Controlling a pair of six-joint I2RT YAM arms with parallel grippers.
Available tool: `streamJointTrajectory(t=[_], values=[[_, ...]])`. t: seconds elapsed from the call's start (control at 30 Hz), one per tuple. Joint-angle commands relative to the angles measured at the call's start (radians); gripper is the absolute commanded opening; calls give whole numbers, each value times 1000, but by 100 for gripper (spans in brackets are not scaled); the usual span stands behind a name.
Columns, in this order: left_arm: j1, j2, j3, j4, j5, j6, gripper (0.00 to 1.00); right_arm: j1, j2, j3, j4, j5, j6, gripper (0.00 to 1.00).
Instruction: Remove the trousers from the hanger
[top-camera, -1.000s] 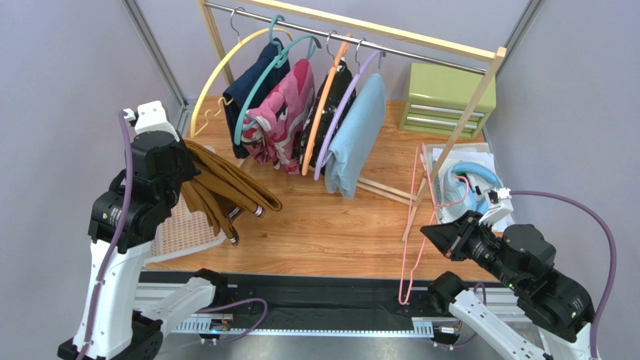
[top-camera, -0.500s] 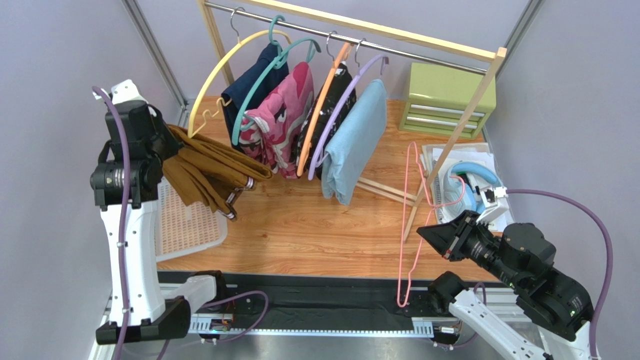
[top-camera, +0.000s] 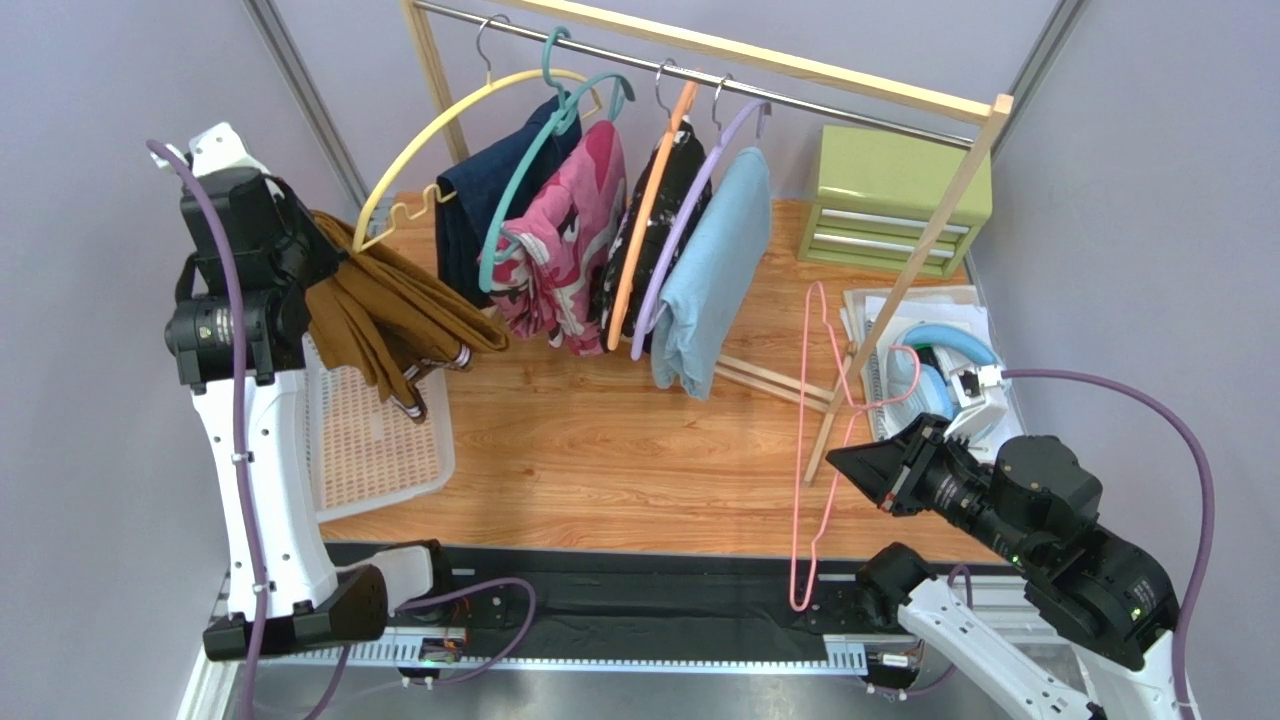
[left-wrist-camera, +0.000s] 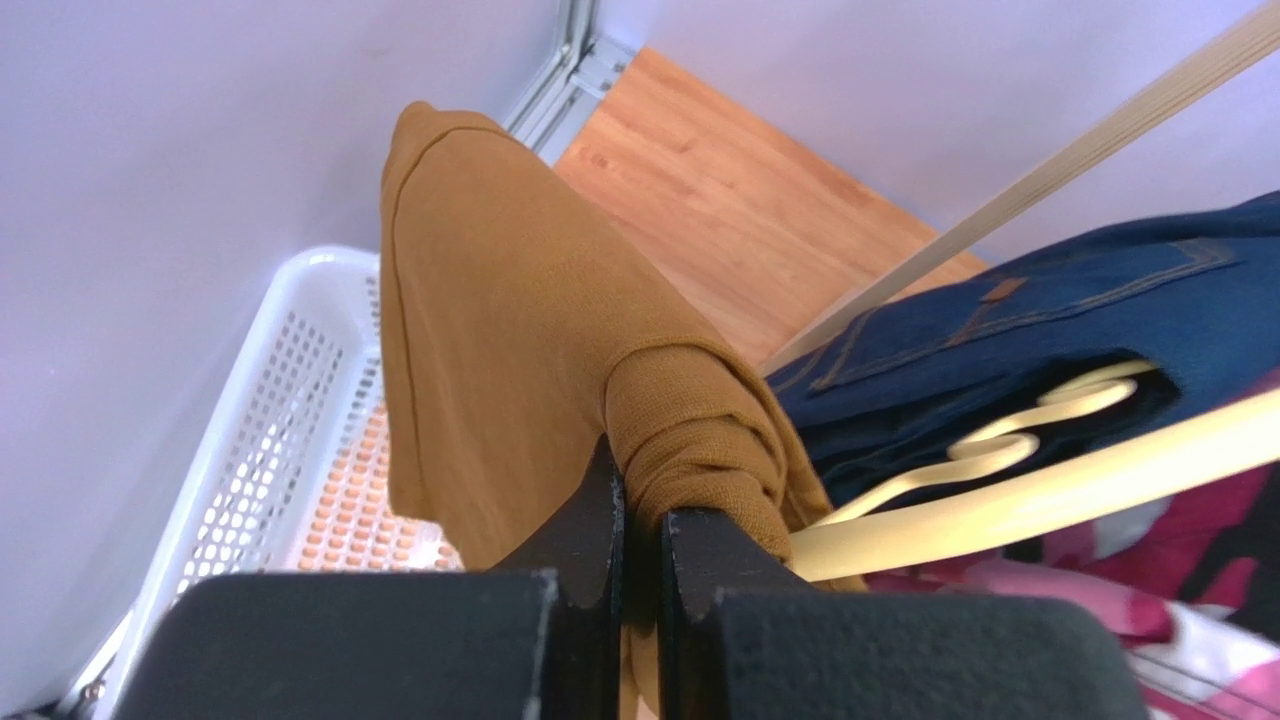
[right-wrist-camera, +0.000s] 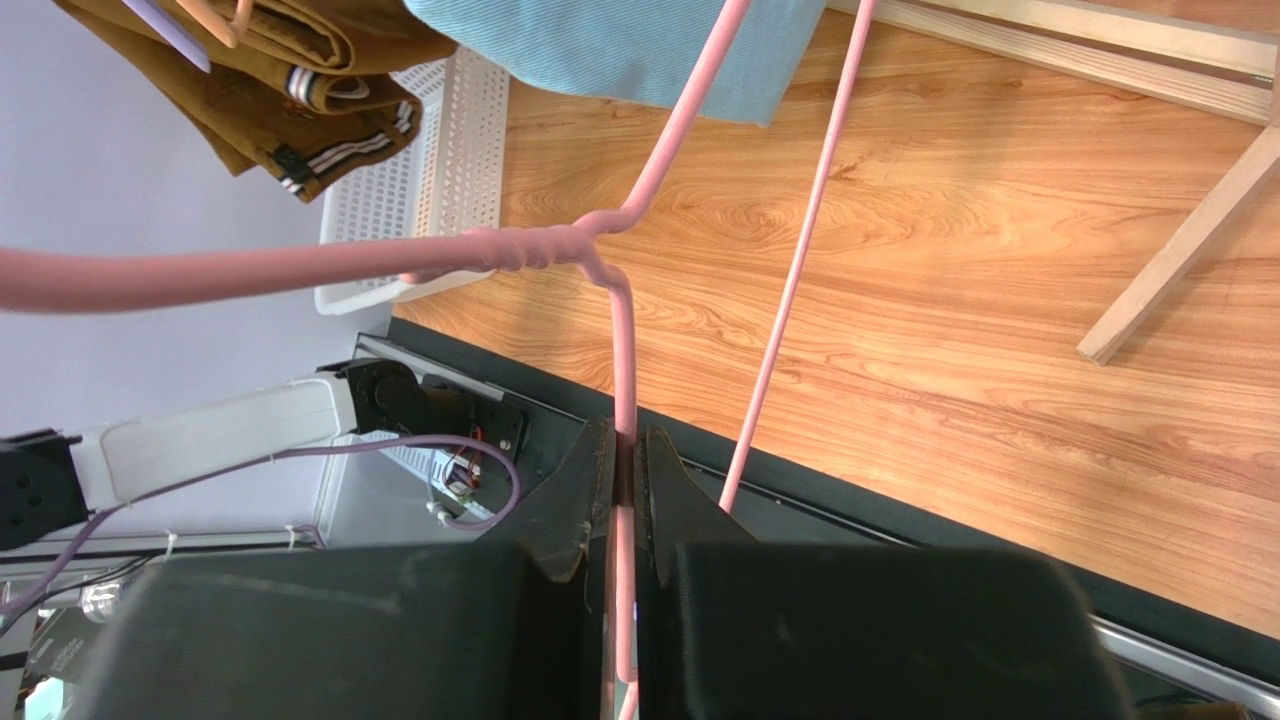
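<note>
Left arm (top-camera: 241, 300) up and outward since a second ago, trousers (top-camera: 376, 300) carried over white basket (top-camera: 376, 443), well apart from hanger (right-wrist-camera: 301, 267). Left jaws clamped on trousers, right jaws on hanger wire. Your risks: narrow pinch lets fabric slip; trailing legs snag nearby yellow hanger (left-wrist-camera: 1052, 488).

The trousers (top-camera: 394, 308) are at upper left of the top view, in the left gripper (left-wrist-camera: 643, 518), over the basket (top-camera: 376, 450) at the tabletop's (top-camera: 631, 450) left edge. The hanger (top-camera: 812, 435) stands right of centre, in the right gripper (right-wrist-camera: 628, 458), well apart from them. The clothes rail (top-camera: 721, 83) runs behind, with the drawer unit (top-camera: 894, 195) at upper right.
</note>
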Motion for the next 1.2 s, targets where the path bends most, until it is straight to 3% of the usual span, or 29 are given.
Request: streamJointTrajectory(t=[0.0,0.17,0.27,0.43,0.67,0.77,0.87,0.9,0.97,1.0,1.03,1.17], values=[[25,-105,-195,199,15,-32,0,5,8,3,62,-22,-6,0],[56,-249,-516,190,-66,-51,0,3,8,-13,79,-41,4,0],[73,-274,-584,86,-233,-90,0,3,10,-17,86,-58,8,0],[97,-285,-628,20,-380,-110,0,3,15,-14,83,-61,2,0],[160,-306,-636,-13,-434,-126,5,3,13,1,82,-66,5,0],[179,-317,-621,-19,-437,-112,13,3,16,1,82,-71,4,0],[186,-317,-595,-42,-459,-112,33,3,16,3,80,-74,4,0],[186,-317,-590,-56,-468,-118,51,3,18,4,80,-75,4,0],[186,-322,-579,-65,-462,-132,71,3,16,6,80,-77,4,0],[186,-326,-576,-71,-445,-132,88,3,16,7,80,-77,5,0],[186,-326,-566,-74,-436,-132,96,3,18,6,80,-78,8,0],[186,-319,-490,-117,-364,-109,99,2,31,9,82,-97,7,0]])
